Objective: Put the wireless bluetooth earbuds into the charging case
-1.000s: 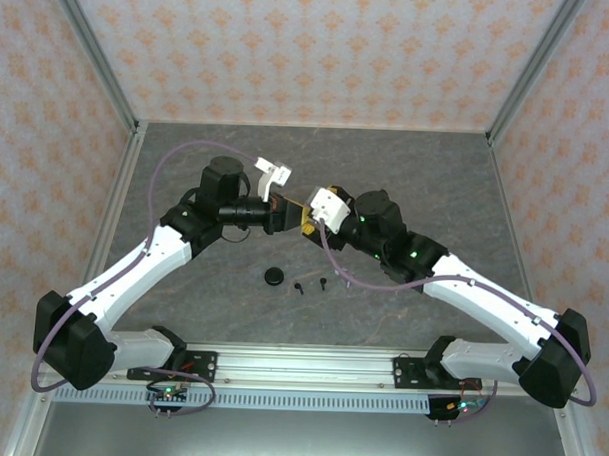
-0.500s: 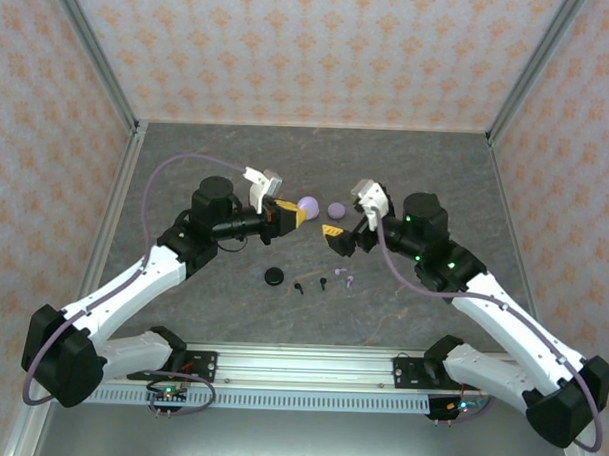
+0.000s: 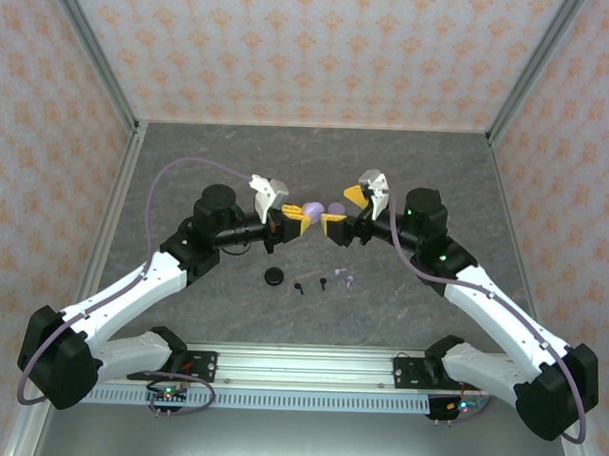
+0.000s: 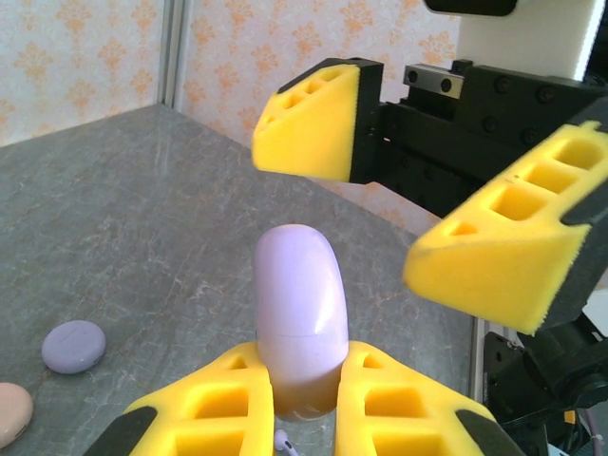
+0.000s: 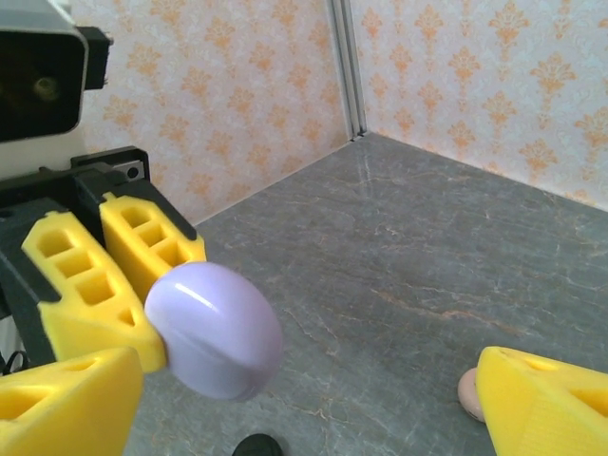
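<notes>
Left fingers are pinched shut on a lilac case, holding it up off the table with the rounded end poking out. Right fingers are spread wide, one on either side of that case, and not touching it as far as I can tell. The case looks closed to me, so I'd guess popping the lid is the step in hand. Earbuds are lying loose on the table near a black case, well apart from the held one. A second lilac case and a pink case sit on the table too. So nothing looks inserted yet, and pretty much the whole job is left.
</notes>
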